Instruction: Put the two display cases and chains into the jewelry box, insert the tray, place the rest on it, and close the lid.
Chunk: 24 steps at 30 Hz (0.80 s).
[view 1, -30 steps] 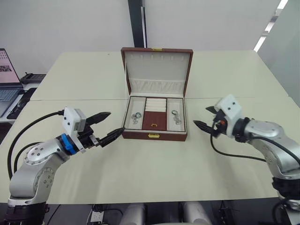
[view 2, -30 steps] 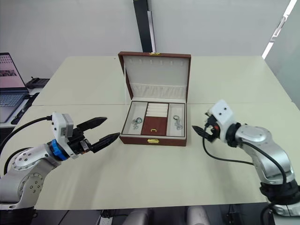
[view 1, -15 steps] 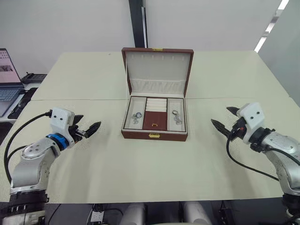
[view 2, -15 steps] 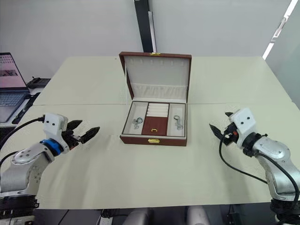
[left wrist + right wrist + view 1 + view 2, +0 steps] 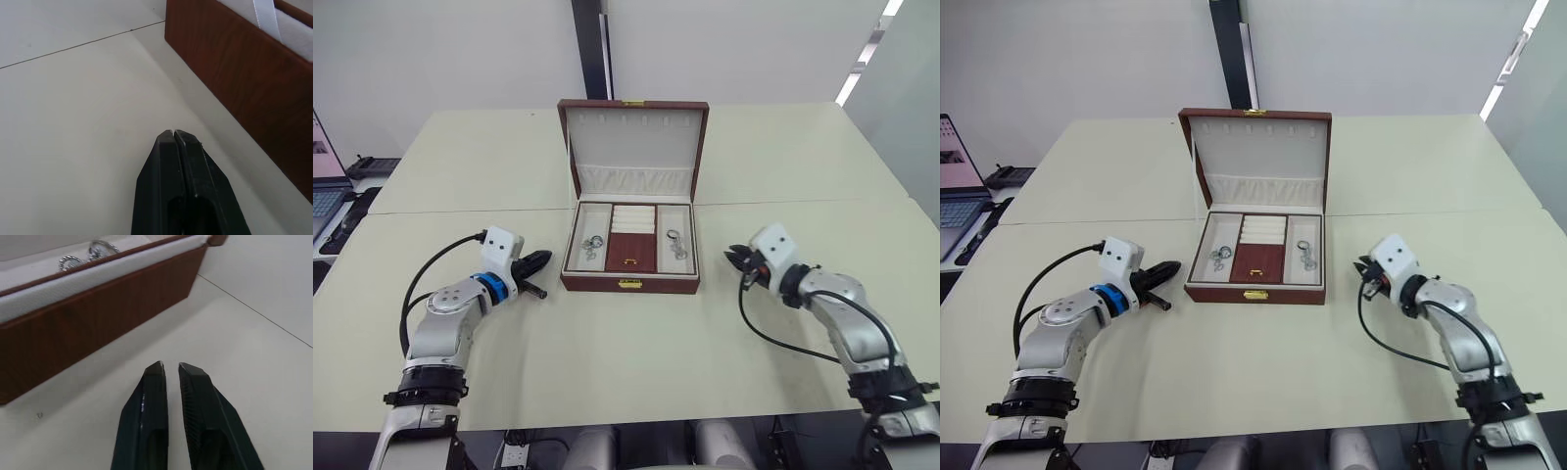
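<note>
The jewelry box (image 5: 628,284) stands open mid-table, its lid (image 5: 633,147) upright behind it. The tray (image 5: 628,253) sits inside, with cream side compartments and a dark red centre. Small silver pieces lie in its left compartment (image 5: 593,243) and its right compartment (image 5: 675,243). The display cases and chains are hidden. My left gripper (image 5: 540,262) is shut and empty, just left of the box's front corner; its tips (image 5: 173,132) are pressed together. My right gripper (image 5: 732,257) is shut and empty, a little right of the box, its tips (image 5: 170,366) facing the box wall (image 5: 98,328).
A laptop (image 5: 960,166) sits on a side desk at the far left. A black post (image 5: 590,49) rises behind the table. A seam (image 5: 460,211) runs across the pale tabletop behind the box's front half. Black cables loop from both wrists.
Both grippers have gone from open to shut. Both arms drew away from the box half a second ago and now sit near its sides again. The camera view has shifted.
</note>
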Each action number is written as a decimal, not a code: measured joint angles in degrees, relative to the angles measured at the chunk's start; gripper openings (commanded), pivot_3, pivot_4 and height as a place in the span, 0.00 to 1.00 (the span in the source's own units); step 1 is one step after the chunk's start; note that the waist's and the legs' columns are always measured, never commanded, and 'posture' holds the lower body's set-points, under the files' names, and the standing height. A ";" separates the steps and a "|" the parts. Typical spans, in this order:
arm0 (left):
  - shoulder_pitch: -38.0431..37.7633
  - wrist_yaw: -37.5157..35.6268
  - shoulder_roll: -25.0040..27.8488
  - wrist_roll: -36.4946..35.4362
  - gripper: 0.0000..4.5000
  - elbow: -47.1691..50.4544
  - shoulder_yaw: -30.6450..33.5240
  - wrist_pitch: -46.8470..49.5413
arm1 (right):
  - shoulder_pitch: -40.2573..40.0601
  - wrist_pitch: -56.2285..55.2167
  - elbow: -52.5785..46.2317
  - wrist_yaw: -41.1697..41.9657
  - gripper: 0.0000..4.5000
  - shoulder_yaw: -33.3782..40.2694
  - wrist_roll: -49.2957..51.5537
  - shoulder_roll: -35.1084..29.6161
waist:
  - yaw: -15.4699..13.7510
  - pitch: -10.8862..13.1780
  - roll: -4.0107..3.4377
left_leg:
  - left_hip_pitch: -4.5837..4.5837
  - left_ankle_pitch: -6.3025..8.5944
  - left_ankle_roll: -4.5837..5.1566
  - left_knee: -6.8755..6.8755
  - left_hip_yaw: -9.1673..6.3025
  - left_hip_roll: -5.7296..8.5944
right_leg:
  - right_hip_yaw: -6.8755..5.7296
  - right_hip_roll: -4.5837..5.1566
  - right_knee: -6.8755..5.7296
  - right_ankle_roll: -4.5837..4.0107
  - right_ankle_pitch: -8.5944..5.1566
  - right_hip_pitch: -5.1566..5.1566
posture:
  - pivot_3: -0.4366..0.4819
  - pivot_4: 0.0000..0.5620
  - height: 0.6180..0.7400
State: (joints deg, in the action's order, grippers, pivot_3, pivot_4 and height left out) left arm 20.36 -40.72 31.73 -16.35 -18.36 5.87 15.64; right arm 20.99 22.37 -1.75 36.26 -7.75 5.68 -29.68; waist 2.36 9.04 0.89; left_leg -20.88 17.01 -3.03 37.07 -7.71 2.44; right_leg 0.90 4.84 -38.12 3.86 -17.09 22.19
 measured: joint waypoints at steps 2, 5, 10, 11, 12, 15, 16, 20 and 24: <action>0.70 -1.17 -0.23 -0.07 0.00 -0.12 -0.45 0.11 | 1.76 -0.04 1.07 0.57 0.01 -0.57 0.08 1.42 | 0.00 0.00 0.00 | 0.00 0.00 -0.01 0.00 0.00 0.01 | 0.00 0.03 0.01 0.00 0.00 0.00 | 0.48 0.27 1.00; 1.16 -3.34 -0.51 -0.43 0.00 -0.06 -1.12 0.98 | 3.32 -0.10 1.50 2.22 0.01 -1.31 0.19 2.50 | 0.00 0.00 0.00 | 0.00 -0.01 -0.01 0.00 -0.02 0.02 | -0.02 0.04 0.01 0.00 0.00 0.00 | 0.48 0.27 1.00; -0.28 -7.66 1.15 -1.29 0.00 2.62 -1.38 4.90 | 3.35 0.90 1.35 5.21 0.01 -1.52 0.50 2.65 | 0.27 -0.01 -0.01 | 0.00 -0.01 -0.01 -0.02 -0.02 0.00 | -0.02 0.03 -0.01 0.00 0.00 0.03 | 0.48 0.27 1.00; -0.74 -8.06 1.36 -1.36 0.00 3.48 -1.26 5.73 | 3.33 1.35 1.16 5.57 0.01 -1.47 0.66 2.64 | 0.33 -0.01 -0.02 | 0.01 -0.01 -0.01 -0.02 -0.02 0.00 | -0.01 0.03 -0.01 0.00 0.00 0.03 | 0.48 0.27 1.00; -1.45 -8.53 1.44 -1.43 0.00 4.57 -1.19 6.51 | 3.19 2.00 0.67 6.01 0.01 -1.47 0.77 2.62 | 0.39 -0.01 -0.02 | 0.01 0.00 -0.01 -0.02 -0.02 0.00 | -0.02 0.03 0.00 0.00 0.00 0.03 | 0.48 0.27 1.00; -3.12 -9.66 2.02 -1.66 0.00 7.49 -1.10 8.58 | 2.36 3.74 -1.01 7.08 0.01 -1.27 1.54 2.41 | 0.42 -0.01 -0.02 | 0.00 0.00 -0.01 -0.03 -0.01 0.02 | -0.01 0.06 0.01 0.00 0.00 0.03 | 0.48 0.27 1.00; -3.93 -10.04 2.28 -1.67 0.00 8.82 -1.03 9.31 | 1.94 4.70 -1.90 7.58 0.01 -1.15 1.99 1.95 | 0.40 -0.01 -0.02 | 0.00 0.00 -0.01 -0.03 -0.02 0.02 | -0.01 0.07 0.01 0.00 0.00 0.03 | 0.48 0.27 1.00; -6.23 -11.39 3.18 -1.68 0.00 12.71 -1.09 11.32 | -0.01 8.10 -5.77 9.00 0.01 -0.32 3.00 0.66 | 0.34 -0.01 -0.02 | 0.00 0.00 0.00 -0.04 -0.02 0.02 | 0.00 0.07 0.02 0.00 0.00 0.03 | 0.48 0.27 1.00; -9.56 -12.70 4.72 -2.03 0.00 18.24 -1.08 14.42 | -3.08 12.26 -11.34 10.41 0.01 0.36 5.03 -1.61 | 0.33 -0.01 -0.02 | -0.01 0.01 0.01 -0.05 -0.01 0.00 | 0.02 0.08 0.03 0.00 0.00 0.04 | 0.48 0.27 1.00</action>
State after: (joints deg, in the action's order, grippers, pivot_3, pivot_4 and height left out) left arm 10.80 -53.42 36.46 -18.38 -0.12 4.79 30.05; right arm 17.92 34.63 -13.08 46.67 -7.39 10.70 -31.28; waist 2.69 9.03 0.87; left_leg -20.89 17.02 -3.02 37.02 -7.72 2.44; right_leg 0.91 4.92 -38.09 3.86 -17.09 22.23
